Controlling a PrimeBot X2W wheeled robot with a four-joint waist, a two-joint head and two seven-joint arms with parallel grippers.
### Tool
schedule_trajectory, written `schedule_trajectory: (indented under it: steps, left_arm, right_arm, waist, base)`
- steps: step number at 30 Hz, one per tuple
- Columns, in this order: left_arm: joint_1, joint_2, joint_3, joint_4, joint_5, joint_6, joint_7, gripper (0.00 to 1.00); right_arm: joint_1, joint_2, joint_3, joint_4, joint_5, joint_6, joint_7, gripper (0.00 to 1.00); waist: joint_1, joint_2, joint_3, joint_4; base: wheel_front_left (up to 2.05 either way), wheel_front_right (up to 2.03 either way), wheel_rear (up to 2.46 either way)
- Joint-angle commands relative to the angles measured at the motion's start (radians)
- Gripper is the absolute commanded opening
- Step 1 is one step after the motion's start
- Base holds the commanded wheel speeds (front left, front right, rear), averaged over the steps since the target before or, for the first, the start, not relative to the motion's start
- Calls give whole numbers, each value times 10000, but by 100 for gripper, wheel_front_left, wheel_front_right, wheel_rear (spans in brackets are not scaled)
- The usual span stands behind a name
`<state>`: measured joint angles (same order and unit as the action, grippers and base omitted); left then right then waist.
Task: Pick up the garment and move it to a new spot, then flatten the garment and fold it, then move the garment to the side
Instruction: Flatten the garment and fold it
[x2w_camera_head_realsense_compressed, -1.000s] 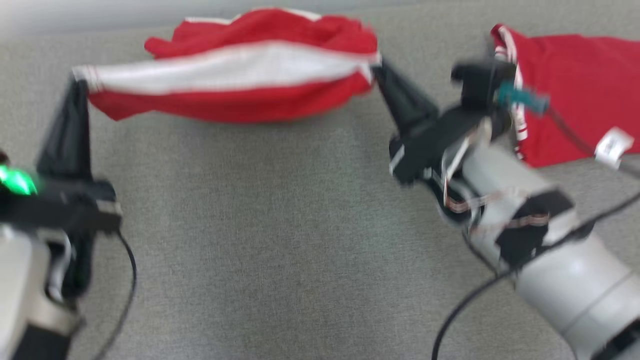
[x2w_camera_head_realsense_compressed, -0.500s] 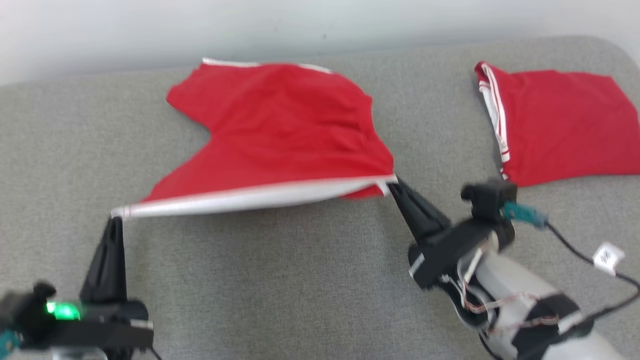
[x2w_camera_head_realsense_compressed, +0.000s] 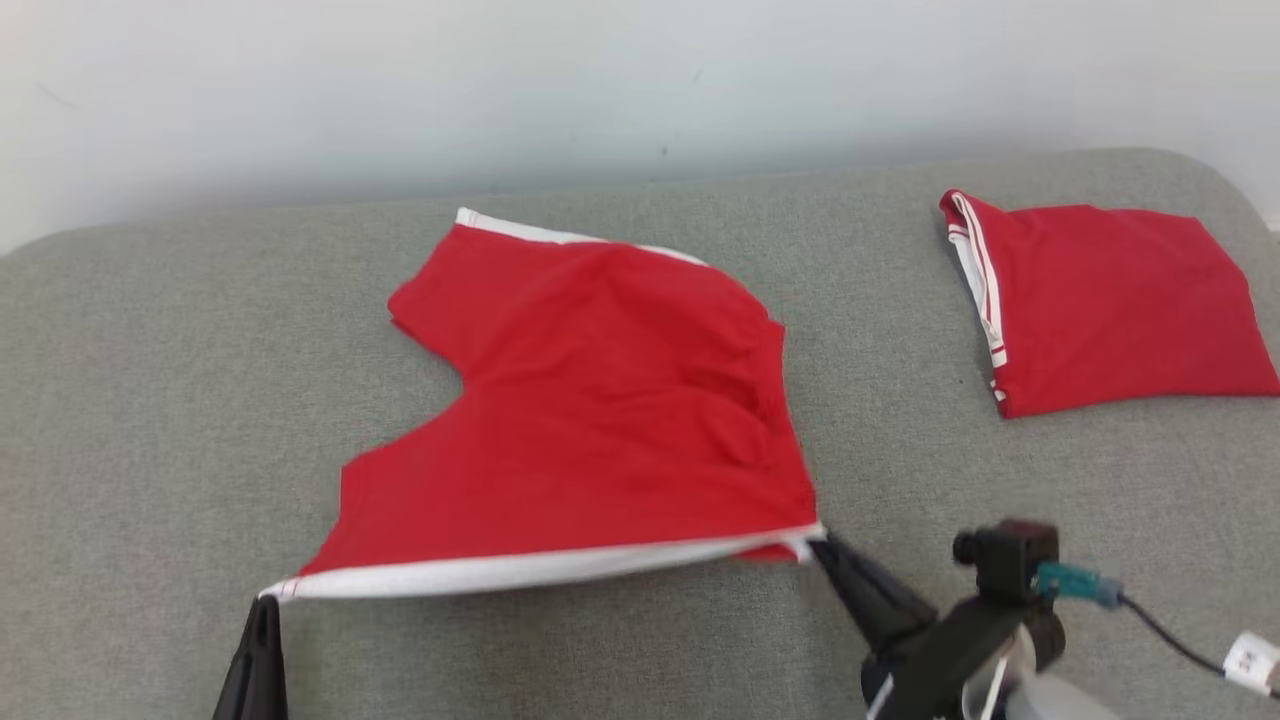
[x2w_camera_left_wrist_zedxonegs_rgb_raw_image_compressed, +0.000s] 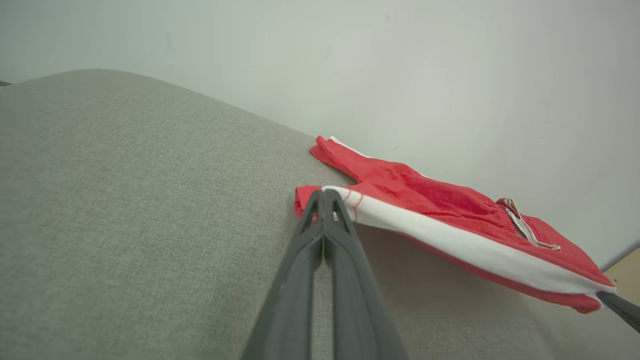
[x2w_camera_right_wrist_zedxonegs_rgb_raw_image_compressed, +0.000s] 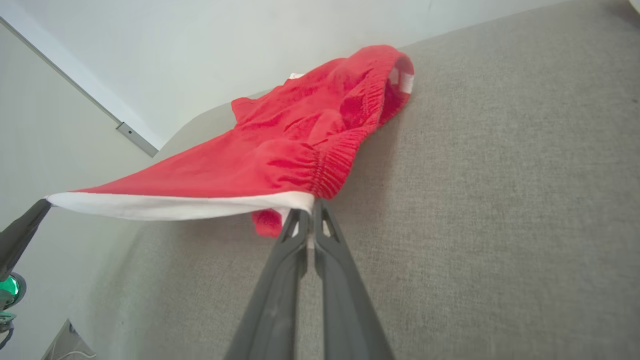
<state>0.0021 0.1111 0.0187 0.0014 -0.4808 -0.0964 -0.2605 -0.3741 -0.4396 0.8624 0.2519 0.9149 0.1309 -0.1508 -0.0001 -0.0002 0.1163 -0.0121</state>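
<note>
**A:** Left gripper (x2w_camera_left_wrist_zedxonegs_rgb_raw_image_compressed: 324, 194): fingers pressed flat together, pinching one corner of the white band (x2w_camera_head_realsense_compressed: 540, 572) on the red shorts (x2w_camera_head_realsense_compressed: 600, 420).

**B:** And the right gripper (x2w_camera_right_wrist_zedxonegs_rgb_raw_image_compressed: 310, 214) mirrors it! Its jaws are clamped on the band's other corner, right beside the gathered elastic edge (x2w_camera_right_wrist_zedxonegs_rgb_raw_image_compressed: 332, 165).

**A:** From the head camera, that band runs taut from tip to tip along the near side of the grey cushion (x2w_camera_head_realsense_compressed: 150, 420).

**B:** The right wrist camera adds more. It shows the band held up off the cushion with shadow underneath, and a small red flap hanging just below the fingertips.

**A:** On the left wrist camera, the striped white edge of another folded garment shows beyond the red cloth, with the other gripper's dark tip at the band's far end.

**B:** Where do the shorts sit overall?

**A:** They fan out from both grippers toward the pale wall (x2w_camera_head_realsense_compressed: 600, 90). The far part rests on the cushion, with one leg reaching up and left.

**B:** The head view also shows a second red garment (x2w_camera_head_realsense_compressed: 1110, 320), folded, off on the right and well apart from the shorts.

**A:** A cable with a white tag (x2w_camera_head_realsense_compressed: 1250, 660) trails off the right arm.
</note>
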Motion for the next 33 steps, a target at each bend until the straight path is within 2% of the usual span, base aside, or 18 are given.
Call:
schedule_trajectory:
  steps: [1, 7, 16, 23, 33]
  left_arm:
    - [260, -65, 154, -35, 103, -74, -34, 0]
    - [696, -289, 589, 21, 243, -183, -34, 0]
    - [100, -224, 665, 145, 630, -298, -34, 0]
    - [-1053, 446, 451, 207, 835, -327, -34, 0]
    - [-3908, 2067, -303, 832, 496, -337, 528, 0]
  right_arm:
    - [445, -136, -78, -249, -139, -4, 253, 0]
    - [1963, -221, -952, -1632, -638, -4, 1593, 0]
    - [2490, 362, -1743, -2524, -1464, -4, 2290, 0]
    - [2232, 810, -2022, -3009, -1772, -4, 2438, 0]
    - [723, 1522, -2316, -2858, -1901, -2, 2165, 0]
  waist:
    - [1, 2, -69, 41]
    - [1, 2, -80, 34]
    - [1, 2, 26, -36]
    - [1, 2, 243, -314]
    - [1, 2, 1248, -1063]
  base:
    - [0, 0, 0]
    - [0, 0, 0]
    - [0, 0, 0]
    - [0, 0, 0]
    - [0, 0, 0]
